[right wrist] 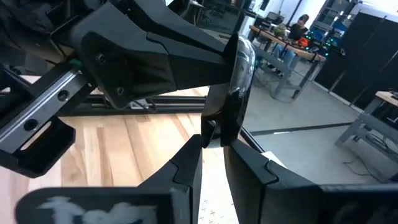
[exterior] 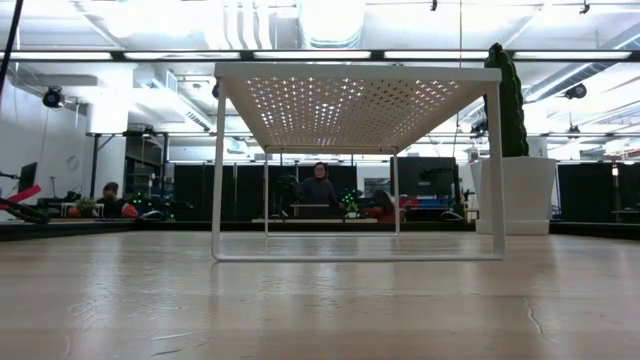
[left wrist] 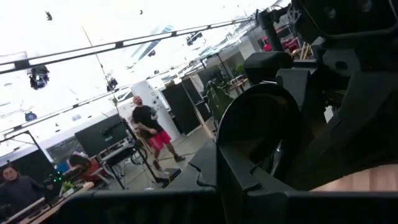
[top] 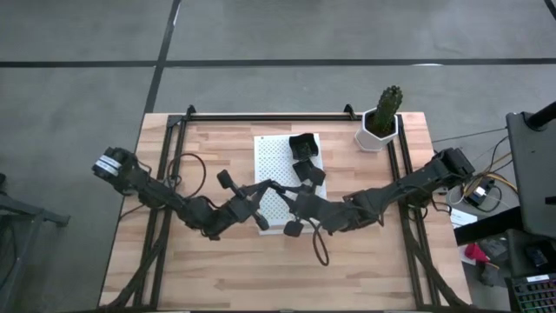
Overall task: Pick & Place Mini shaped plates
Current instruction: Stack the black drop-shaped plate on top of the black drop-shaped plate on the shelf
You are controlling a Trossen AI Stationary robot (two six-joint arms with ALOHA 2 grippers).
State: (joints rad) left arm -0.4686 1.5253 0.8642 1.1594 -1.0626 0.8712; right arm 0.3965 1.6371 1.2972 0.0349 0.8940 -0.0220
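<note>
The wooden bench (top: 217, 269) carries everything, and the two dark arms reach in from its two sides and meet near the middle. A white perforated board (top: 274, 156) stands on thin legs at the centre towards the back. In the low view it shows as a small raised shelf (exterior: 350, 72). A white pot with a cactus (top: 379, 130) stands just beside the board's right back corner.

The left gripper (top: 263, 193) hangs over the near part of the board, with the right gripper (top: 292, 203) close against it. In the right wrist view the left gripper (right wrist: 231, 59) has its fingers clamped together on a small dark plate (right wrist: 240, 71), which is held on edge, clear of the board. The right gripper (right wrist: 212, 163) has its fingers (right wrist: 186, 171) a little apart, one on each side of the lower rim of that same plate. It is not clear whether they already press on it. The left wrist view shows the plate (left wrist: 261, 134) face on, close to the camera, with the right arm's dark body behind it.

More small dark plates lie on the far half of the board: one at the back edge (top: 303, 143) and another nearer the middle (top: 309, 172).

A person (exterior: 318, 190) stands in the room far behind the bench.
</note>
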